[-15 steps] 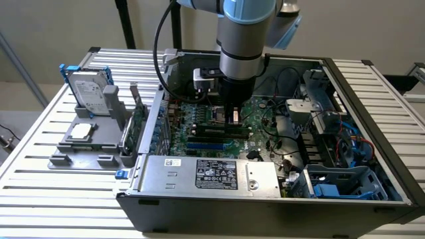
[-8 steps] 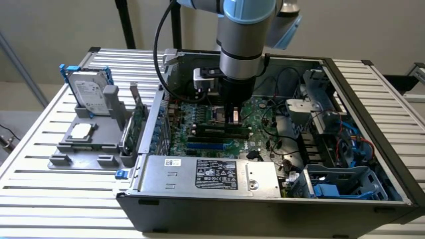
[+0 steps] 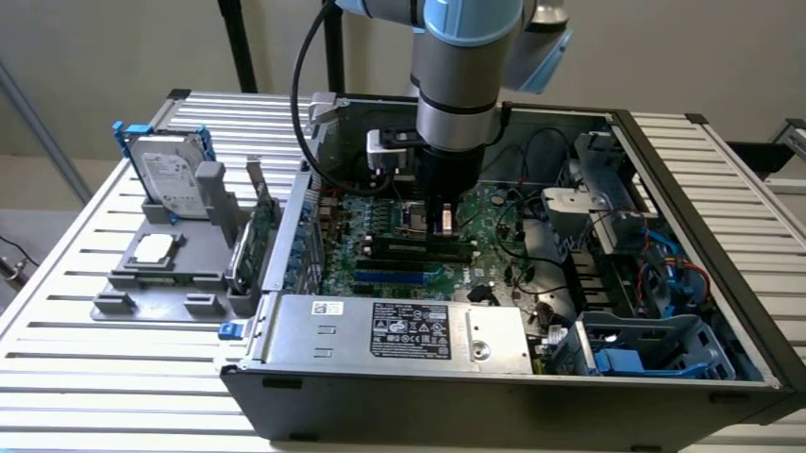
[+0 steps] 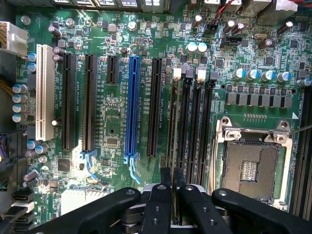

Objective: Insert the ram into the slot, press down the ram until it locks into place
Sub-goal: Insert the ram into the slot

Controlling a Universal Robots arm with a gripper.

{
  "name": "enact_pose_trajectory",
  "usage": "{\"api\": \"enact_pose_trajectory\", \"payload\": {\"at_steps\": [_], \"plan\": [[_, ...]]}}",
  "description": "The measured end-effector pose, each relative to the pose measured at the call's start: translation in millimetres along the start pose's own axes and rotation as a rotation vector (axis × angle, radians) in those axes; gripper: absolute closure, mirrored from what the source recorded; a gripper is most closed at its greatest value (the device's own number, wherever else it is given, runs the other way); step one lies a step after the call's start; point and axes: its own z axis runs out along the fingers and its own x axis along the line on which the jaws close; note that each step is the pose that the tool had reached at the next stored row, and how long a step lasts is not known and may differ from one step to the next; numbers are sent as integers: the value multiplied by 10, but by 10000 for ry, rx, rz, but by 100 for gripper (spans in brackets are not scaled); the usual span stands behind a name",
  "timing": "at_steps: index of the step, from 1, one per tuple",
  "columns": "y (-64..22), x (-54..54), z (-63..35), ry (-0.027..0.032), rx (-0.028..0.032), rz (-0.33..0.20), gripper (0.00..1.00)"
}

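Observation:
My gripper [image 3: 439,229] reaches down into the open computer case, low over the green motherboard [image 3: 492,241]. In the wrist view its two black fingers [image 4: 161,195] stand close together, shut on the ram [image 4: 173,122]. The ram is seen edge-on as a thin stick, running away from the gripper [image 4: 173,174]. It stands in line with the slot [image 4: 174,83], the outermost of several parallel black memory sockets [image 4: 197,122], on the side toward the blue connector. How deep it sits in the slot I cannot tell.
A long blue connector [image 4: 131,107], black expansion sockets [image 4: 88,102] and a white one [image 4: 45,92] lie beside the memory sockets. The open CPU socket [image 4: 253,163] is on their other side. The power supply [image 3: 391,330], cables [image 3: 554,274] and drive cage [image 3: 655,344] crowd the case; a hard drive [image 3: 170,175] stands outside.

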Motion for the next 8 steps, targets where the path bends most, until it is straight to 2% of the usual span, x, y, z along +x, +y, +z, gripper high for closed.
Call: {"api": "enact_pose_trajectory", "payload": {"at_steps": [5, 6, 8], "plan": [[0, 0, 1, -1, 2, -1, 85], [0, 0, -3, -2, 2, -1, 78], [0, 1, -53, -1, 1, 0, 78]]}}
